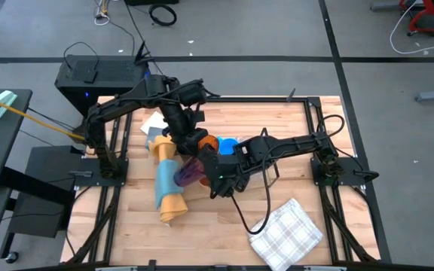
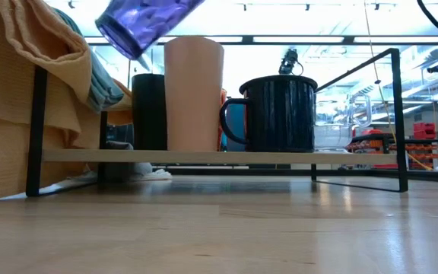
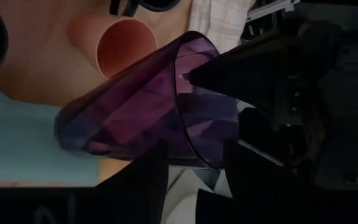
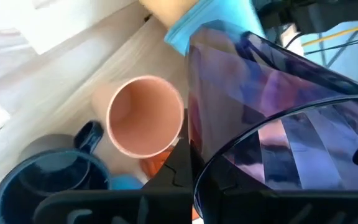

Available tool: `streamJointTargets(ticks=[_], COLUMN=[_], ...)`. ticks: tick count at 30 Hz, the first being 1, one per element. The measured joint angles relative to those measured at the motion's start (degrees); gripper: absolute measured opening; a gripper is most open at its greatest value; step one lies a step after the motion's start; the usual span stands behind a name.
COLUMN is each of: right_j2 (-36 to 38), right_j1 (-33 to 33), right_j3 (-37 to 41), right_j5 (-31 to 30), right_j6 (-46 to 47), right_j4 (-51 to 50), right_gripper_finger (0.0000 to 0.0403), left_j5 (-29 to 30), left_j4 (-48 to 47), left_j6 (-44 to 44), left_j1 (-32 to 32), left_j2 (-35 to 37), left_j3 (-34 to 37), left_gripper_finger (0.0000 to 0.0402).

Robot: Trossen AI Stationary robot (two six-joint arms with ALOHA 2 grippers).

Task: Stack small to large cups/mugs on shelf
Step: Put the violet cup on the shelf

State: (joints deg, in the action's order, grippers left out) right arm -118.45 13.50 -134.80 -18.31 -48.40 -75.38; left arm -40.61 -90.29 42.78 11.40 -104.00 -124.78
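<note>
A purple translucent tumbler (image 2: 147, 23) hangs tilted in the air above the left end of the shelf (image 2: 204, 156). My right gripper (image 1: 208, 170) is shut on its rim. My left gripper (image 3: 197, 177) is open, its fingers standing apart right by the tumbler's rim end (image 3: 201, 158). A black cup (image 2: 149, 110), a peach cup (image 2: 194, 93) and a dark handled mug (image 2: 280, 114) stand upright on the shelf board. Behind them show an orange cup (image 1: 206, 141) and a bright blue one (image 1: 229, 142). My right gripper pinches the tumbler's wall at the rim (image 4: 199, 177), one finger inside the mouth (image 3: 197, 73) and one outside (image 4: 178, 171). The tumbler is lifted clear and tilted, its base end lower and away from the gripper. My left gripper: I cannot tell whether its fingers touch the tumbler.
A rolled yellow-and-blue cloth (image 1: 168, 184) lies to the left of the shelf, draped over its end rod (image 2: 44, 61). A checked cloth (image 1: 286, 232) lies at the near right of the table. White paper (image 1: 153, 123) lies at the far left.
</note>
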Motion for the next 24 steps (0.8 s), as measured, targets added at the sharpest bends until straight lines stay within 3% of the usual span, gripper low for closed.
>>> streamJointTargets(ticks=[14, 24], right_j2=[0.78, 1.33], right_j1=[1.11, 1.80], right_j3=[-0.11, -0.11], right_j5=[-0.44, 0.56], right_j6=[-2.71, -1.18], right_j4=[4.63, 4.12], right_gripper_finger=[0.0004, 0.0004], left_j5=[-5.37, -4.36], left_j4=[0.01, 0.35], left_j6=[3.47, -0.57], left_j1=[0.04, -1.54], left_j2=[1.96, 1.85], left_j3=[0.03, 0.01], left_gripper_finger=[0.0152, 0.0126])
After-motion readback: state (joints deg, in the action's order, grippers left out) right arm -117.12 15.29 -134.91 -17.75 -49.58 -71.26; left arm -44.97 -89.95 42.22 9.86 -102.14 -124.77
